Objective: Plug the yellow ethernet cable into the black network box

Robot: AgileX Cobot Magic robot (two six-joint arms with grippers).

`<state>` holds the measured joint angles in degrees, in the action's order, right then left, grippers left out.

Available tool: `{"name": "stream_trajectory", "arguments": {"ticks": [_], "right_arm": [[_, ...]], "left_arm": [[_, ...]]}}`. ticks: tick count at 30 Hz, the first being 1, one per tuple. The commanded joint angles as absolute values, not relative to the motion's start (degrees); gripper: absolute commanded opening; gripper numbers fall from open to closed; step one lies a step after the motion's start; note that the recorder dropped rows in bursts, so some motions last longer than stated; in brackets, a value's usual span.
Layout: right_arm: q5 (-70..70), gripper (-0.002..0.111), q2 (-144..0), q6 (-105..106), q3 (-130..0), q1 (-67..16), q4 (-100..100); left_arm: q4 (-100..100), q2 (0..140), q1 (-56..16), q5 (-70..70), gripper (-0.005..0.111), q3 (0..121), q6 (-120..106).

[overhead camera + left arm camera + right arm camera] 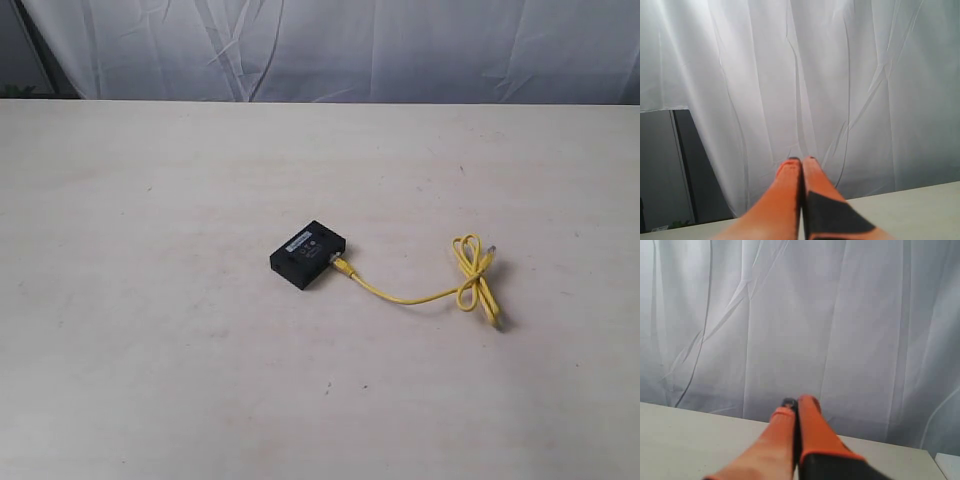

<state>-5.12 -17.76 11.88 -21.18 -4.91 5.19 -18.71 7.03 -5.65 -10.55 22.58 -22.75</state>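
The black network box (307, 256) lies flat near the middle of the table, a white label strip on its top. The yellow ethernet cable (420, 296) runs from the box's right side, where one plug (343, 267) sits against the box, out to a bundled loop (476, 279) at the right. Its other plug (493, 247) lies free by the loop. Neither arm shows in the exterior view. My left gripper (802, 160) is shut with nothing in it, pointing at the white curtain. My right gripper (796, 402) is likewise shut and empty, facing the curtain above the table's far edge.
The pale table (150, 300) ends at a white curtain (330, 45) along the back. A dark panel (670, 165) shows beside the curtain in the left wrist view.
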Motion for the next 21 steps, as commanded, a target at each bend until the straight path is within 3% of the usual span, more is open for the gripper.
{"name": "stream_trajectory", "arguments": {"ticks": [1,15,21], "right_arm": [[-5.0,0.000,-17.4,12.0,-20.8,-4.6,5.5],[-5.0,0.000,-17.4,12.0,-20.8,-4.6,5.5],[-5.0,0.000,-17.4,12.0,-20.8,-4.6,5.5]], "left_arm": [[-19.4,6.7,-5.9,-10.5,0.000,22.2,-22.4],[-4.0,6.0,-5.1,-18.1,0.000,21.9,-4.7],[-2.3,1.8,-1.6,-12.4,0.000,12.7,1.8]]}}
